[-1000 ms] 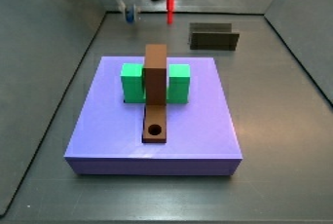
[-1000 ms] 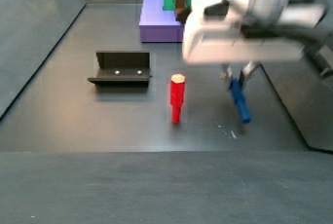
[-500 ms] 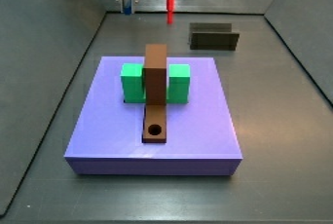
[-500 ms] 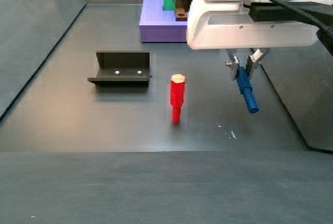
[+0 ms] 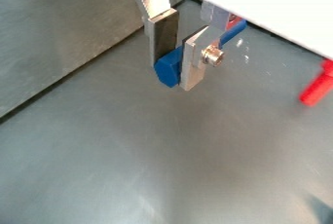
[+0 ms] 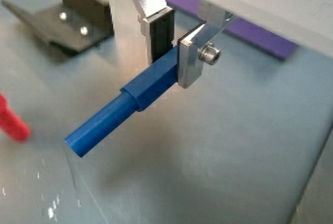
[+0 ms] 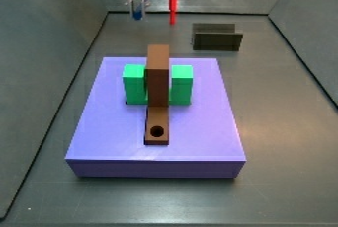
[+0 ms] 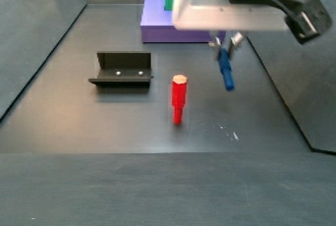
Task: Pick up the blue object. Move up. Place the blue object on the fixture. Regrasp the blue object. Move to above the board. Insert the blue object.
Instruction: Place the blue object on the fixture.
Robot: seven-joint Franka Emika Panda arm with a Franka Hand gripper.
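In both wrist views the gripper (image 5: 173, 55) (image 6: 172, 39) has its silver fingers (image 5: 198, 53) closed on one end of the blue object (image 5: 169, 68) (image 6: 123, 115), whose free length slants away clear of the grey floor (image 6: 221, 169), with the fixture (image 6: 62, 18) and the board (image 6: 254, 33) behind. In both side views the blue object (image 7: 137, 13) (image 8: 226, 69) hangs off the floor under the gripper (image 8: 225, 41), beside the red peg (image 7: 173, 5) (image 8: 179, 98), apart from the fixture (image 7: 216, 37) (image 8: 122, 69) and board (image 7: 156, 120) (image 8: 159, 22).

gripper (image 8: 226, 43) risen higher above the floor since a second ago, blue object (image 8: 226, 70) lifted with it, clamped at its upper end and now hanging well clear of the floor, carried nearer the board (image 8: 160, 24)
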